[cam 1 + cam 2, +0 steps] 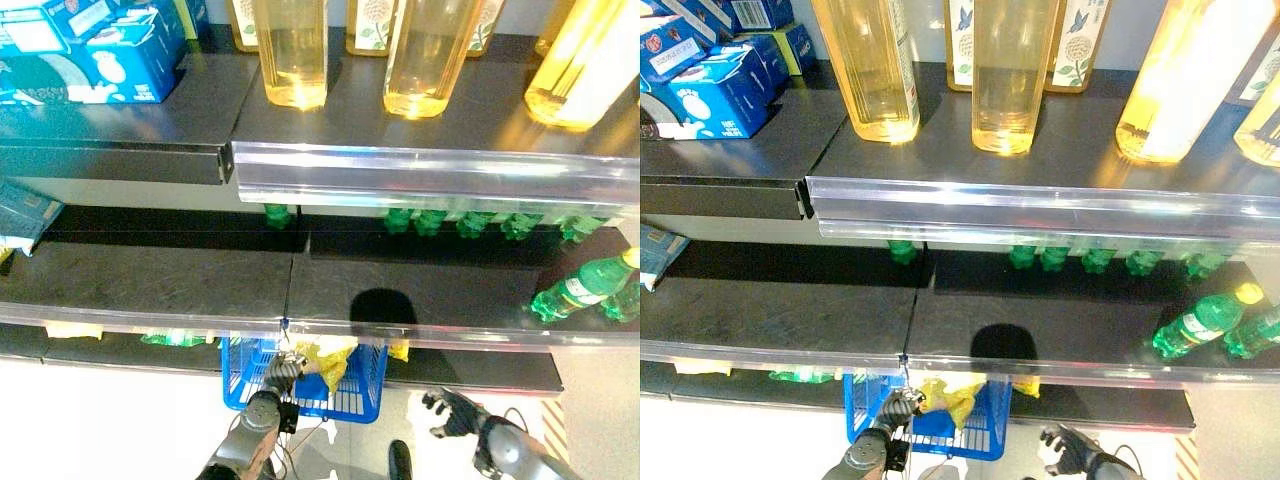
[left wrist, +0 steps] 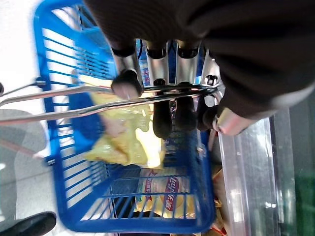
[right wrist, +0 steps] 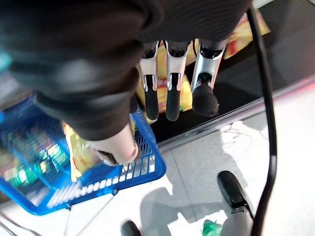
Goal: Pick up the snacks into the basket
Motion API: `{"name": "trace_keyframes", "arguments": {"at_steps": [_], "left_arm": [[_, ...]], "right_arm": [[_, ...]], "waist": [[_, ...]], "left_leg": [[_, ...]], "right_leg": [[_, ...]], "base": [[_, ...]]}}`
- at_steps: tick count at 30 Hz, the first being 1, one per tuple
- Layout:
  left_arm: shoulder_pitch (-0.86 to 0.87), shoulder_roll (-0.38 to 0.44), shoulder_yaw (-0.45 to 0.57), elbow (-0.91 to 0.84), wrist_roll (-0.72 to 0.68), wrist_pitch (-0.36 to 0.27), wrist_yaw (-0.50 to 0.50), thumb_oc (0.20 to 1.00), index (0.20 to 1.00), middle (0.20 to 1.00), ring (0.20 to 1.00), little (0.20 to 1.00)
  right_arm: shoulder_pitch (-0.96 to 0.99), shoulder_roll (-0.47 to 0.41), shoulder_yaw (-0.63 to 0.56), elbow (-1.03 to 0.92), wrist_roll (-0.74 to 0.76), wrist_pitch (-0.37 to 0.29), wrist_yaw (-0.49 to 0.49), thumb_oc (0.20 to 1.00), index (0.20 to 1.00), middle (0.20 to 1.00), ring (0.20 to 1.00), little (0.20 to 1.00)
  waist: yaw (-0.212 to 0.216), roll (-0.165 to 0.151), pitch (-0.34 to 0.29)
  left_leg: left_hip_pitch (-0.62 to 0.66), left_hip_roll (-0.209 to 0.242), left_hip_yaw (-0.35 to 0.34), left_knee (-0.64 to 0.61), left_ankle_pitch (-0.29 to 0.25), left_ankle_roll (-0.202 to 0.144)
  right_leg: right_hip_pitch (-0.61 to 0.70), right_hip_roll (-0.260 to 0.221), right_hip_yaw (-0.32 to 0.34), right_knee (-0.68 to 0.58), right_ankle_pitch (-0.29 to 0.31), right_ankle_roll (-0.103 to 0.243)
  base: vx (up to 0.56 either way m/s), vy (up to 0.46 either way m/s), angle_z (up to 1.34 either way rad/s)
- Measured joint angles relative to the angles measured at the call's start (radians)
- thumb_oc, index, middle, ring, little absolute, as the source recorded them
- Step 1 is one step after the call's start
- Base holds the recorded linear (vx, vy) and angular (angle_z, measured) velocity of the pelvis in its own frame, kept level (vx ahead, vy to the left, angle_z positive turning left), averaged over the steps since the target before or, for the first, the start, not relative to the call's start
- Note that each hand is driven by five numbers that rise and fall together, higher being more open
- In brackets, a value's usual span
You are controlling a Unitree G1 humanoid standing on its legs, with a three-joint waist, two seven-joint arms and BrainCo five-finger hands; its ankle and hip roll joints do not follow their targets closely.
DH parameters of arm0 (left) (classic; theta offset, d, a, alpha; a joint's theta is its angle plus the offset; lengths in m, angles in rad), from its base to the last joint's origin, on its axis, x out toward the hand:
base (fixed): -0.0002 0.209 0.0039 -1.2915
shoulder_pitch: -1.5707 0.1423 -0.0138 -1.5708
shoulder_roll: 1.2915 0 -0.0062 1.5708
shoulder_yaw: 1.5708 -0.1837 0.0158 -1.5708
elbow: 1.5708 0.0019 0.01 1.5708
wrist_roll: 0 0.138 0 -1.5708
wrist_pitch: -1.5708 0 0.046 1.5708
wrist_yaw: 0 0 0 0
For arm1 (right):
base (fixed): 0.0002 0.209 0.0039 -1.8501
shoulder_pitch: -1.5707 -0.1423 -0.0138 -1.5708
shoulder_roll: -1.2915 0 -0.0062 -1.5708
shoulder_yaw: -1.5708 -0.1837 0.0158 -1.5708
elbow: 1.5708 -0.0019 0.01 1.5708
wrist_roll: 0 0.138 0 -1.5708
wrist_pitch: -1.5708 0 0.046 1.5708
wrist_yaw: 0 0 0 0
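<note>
My left hand [image 2: 162, 73] fingers grip the basket [image 1: 250, 375] handle; my open right hand [image 3: 170, 93] is to the right of the basket.

The top shelf [image 1: 300, 120] carries tall bottles of yellow oil [image 1: 292, 55] and, at its left end, blue cartons [image 1: 95, 50]. On the middle shelf [image 1: 180, 280], green bottles [image 1: 480, 222] stand in a row at the back, and two more green bottles [image 1: 580, 288] stand upright at the right end. A blue packet [image 1: 22, 215] lies at its left end.
</note>
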Motion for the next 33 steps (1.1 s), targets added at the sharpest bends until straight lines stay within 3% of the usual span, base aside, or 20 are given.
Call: {"name": "trace_keyframes", "arguments": {"at_steps": [9, 24, 25, 26, 29, 33], "left_arm": [[-0.060, -0.030, -0.035, 0.044, 0.001, 0.011, 0.031, 0.200, 0.200, 0.200, 0.200, 0.200], [0.070, -0.008, 0.095, 0.049, 0.003, 0.011, 0.049, 0.200, 0.200, 0.200, 0.200, 0.200], [0.089, -0.002, 0.105, 0.063, 0.013, 0.008, 0.047, 0.200, 0.200, 0.200, 0.200, 0.200], [0.089, -0.012, 0.136, 0.107, 0.022, 0.008, 0.048, 0.200, 0.200, 0.200, 0.200, 0.200], [0.093, -0.019, 0.180, 0.225, 0.065, 0.003, 0.050, 0.200, 0.200, 0.200, 0.200, 0.200], [0.122, -0.032, 0.237, 0.404, 0.146, 0.016, 0.059, 0.200, 0.200, 0.200, 0.200, 0.200]], "right_arm": [[-0.060, 0.058, 0.057, 0.078, -0.010, 0.022, -0.070, 0.200, 0.200, 0.200, 0.200, 0.200], [0.085, 0.057, -0.196, -0.031, 0.138, 0.021, -0.173, 0.200, 0.200, 0.200, 0.200, 0.200], [0.096, 0.058, -0.215, -0.031, 0.154, 0.020, -0.173, 0.470, 0.470, 0.470, 0.470, 0.470], [0.103, 0.059, -0.230, -0.031, 0.171, 0.020, -0.173, 1.000, 1.000, 1.000, 1.000, 1.000], [0.122, 0.074, -0.285, -0.032, 0.229, 0.018, -0.174, 1.000, 1.000, 1.000, 1.000, 1.000], [0.194, 0.104, -0.388, -0.035, 0.350, -0.004, -0.211, 1.000, 1.000, 1.000, 1.000, 1.000]], "waist": [[-0.006, 0.003, 0.074], [-0.005, 0.010, 0.072], [0.001, 0.011, 0.071], [0.003, 0.014, 0.070], [0.001, 0.021, 0.065], [-0.005, 0.041, -0.005]], "left_leg": [[-0.014, -0.001, 0.000, 0.000, 0.000, 0.000], [0.052, 0.000, -0.023, 0.000, -0.002, -0.002], [0.057, 0.000, -0.024, 0.000, -0.003, -0.003], [0.064, 0.000, -0.025, 0.000, -0.003, -0.003], [0.078, 0.000, -0.029, -0.001, -0.005, -0.004], [0.094, 0.002, -0.029, -0.001, -0.014, -0.008]], "right_leg": [[-0.014, 0.000, -0.001, 0.001, 0.000, 0.000], [0.070, 0.000, -0.026, -0.003, -0.013, 0.000], [0.076, 0.000, -0.027, -0.005, -0.013, 0.000], [0.083, 0.000, -0.027, -0.005, -0.013, 0.000], [0.099, 0.000, -0.030, -0.005, -0.016, 0.000], [0.116, 0.001, -0.033, 0.000, -0.026, 0.000]], "base": [[0.00, 0.000, 0.00], [0.02, 0.003, 0.04], [0.04, -0.002, 0.06], [0.05, 0.003, 0.02], [0.05, -0.006, 0.03], [0.05, -0.039, 0.01]]}}
